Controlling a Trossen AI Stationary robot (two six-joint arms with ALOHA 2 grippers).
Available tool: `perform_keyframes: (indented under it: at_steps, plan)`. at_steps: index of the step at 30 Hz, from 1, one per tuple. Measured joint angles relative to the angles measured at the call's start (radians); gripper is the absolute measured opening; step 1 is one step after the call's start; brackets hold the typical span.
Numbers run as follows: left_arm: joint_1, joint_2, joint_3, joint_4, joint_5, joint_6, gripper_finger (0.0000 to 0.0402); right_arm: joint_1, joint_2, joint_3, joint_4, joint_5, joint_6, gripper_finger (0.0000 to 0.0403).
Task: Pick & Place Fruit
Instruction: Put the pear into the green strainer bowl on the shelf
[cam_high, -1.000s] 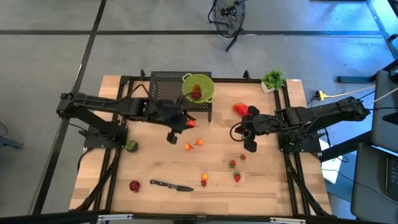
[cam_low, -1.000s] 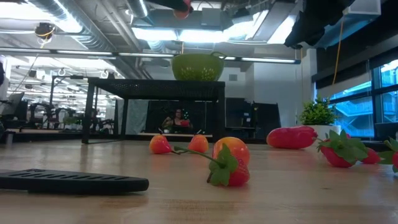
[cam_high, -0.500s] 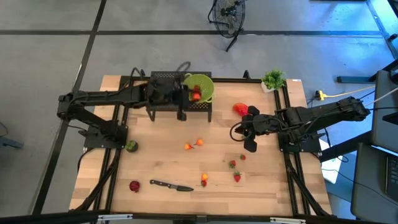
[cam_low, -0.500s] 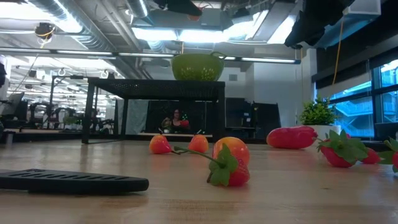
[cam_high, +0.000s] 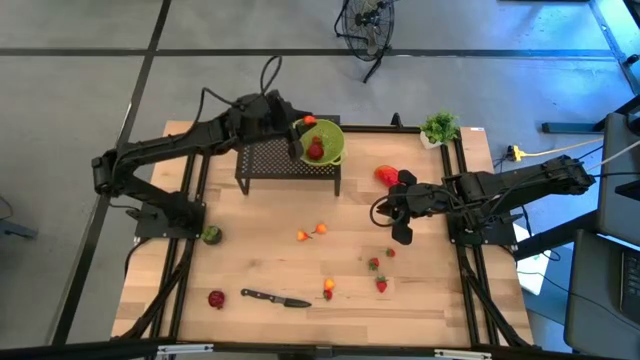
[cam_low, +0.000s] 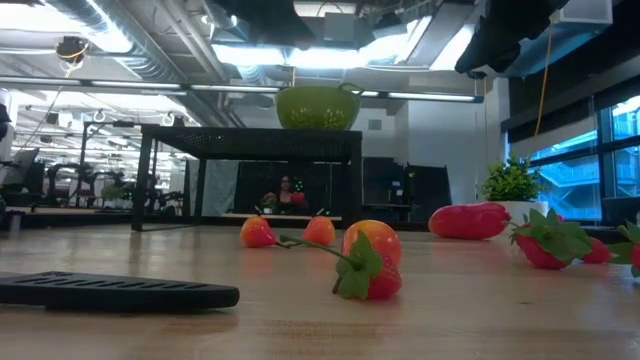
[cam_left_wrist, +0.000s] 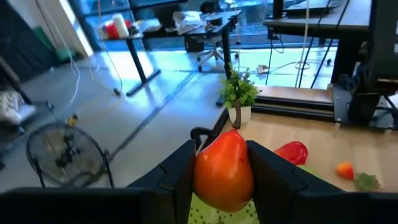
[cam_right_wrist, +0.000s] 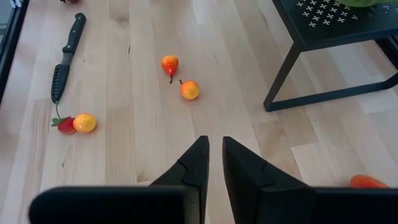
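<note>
From above, the left hand (cam_high: 303, 124) hangs at the rim of the lime-green bowl (cam_high: 322, 140), which sits on the black mesh stand (cam_high: 288, 160) at the far edge of the counter (cam_high: 250, 260). It grips an orange-red fruit (cam_high: 309, 121); a red piece (cam_high: 316, 150) already lies in the bowl. A second ago this hand was lower, in front of the stand; it has since risen over it to the bowl. The right hand (cam_high: 402, 233) waits in front and to the right of the stand, unmoved, fingers nearly together and empty. Beside it lies the big red oblong fruit (cam_high: 385, 174). In front of the stand lie three orange pieces (cam_high: 310, 233), some strawberries (cam_high: 378, 274), a black-handled knife (cam_high: 275, 298) and a dark green fruit (cam_high: 210, 235). A potted plant (cam_high: 439, 128) stands right of the bowl.

At counter level, the bowl (cam_low: 318, 107) sits atop the stand (cam_low: 250, 145); a strawberry (cam_low: 371, 262) and the knife blade lie nearest.

The left wrist view shows the fruit (cam_left_wrist: 224, 170) clamped between both fingers (cam_left_wrist: 177, 174).

The right wrist view shows its fingers (cam_right_wrist: 198, 163) almost touching over bare counter.

No writing is readable.
</note>
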Motion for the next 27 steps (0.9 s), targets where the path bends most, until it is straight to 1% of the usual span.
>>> perform_keyframes:
  at_steps: [4, 7, 13, 20, 22, 27]
  plan:
    - [0.006, 0.001, 0.000, -0.017, 0.000, -0.051, 0.0125, 0.000, 0.000, 0.000, 0.000, 0.000, 0.000, 0.0041]
    - [0.005, 0.003, 0.001, -0.015, -0.004, -0.054, 0.0123, 0.000, 0.000, 0.000, 0.000, 0.000, 0.000, 0.0035]
    - [0.012, 0.022, 0.066, -0.091, -0.029, -0.055, 0.0124, 0.000, 0.000, 0.000, 0.000, 0.000, -0.001, 0.0027]
    - [0.021, 0.162, 0.239, -0.301, -0.023, -0.054, 0.0124, 0.000, 0.000, 0.000, 0.000, 0.000, -0.001, 0.0032]
    - [0.022, 0.200, 0.272, -0.353, -0.020, -0.054, 0.0124, 0.000, 0.000, 0.000, 0.000, 0.000, -0.001, 0.0035]
    - [0.019, 0.256, 0.307, -0.399, 0.024, -0.054, 0.0125, 0.000, 0.000, 0.000, 0.000, 0.000, -0.001, 0.0039]
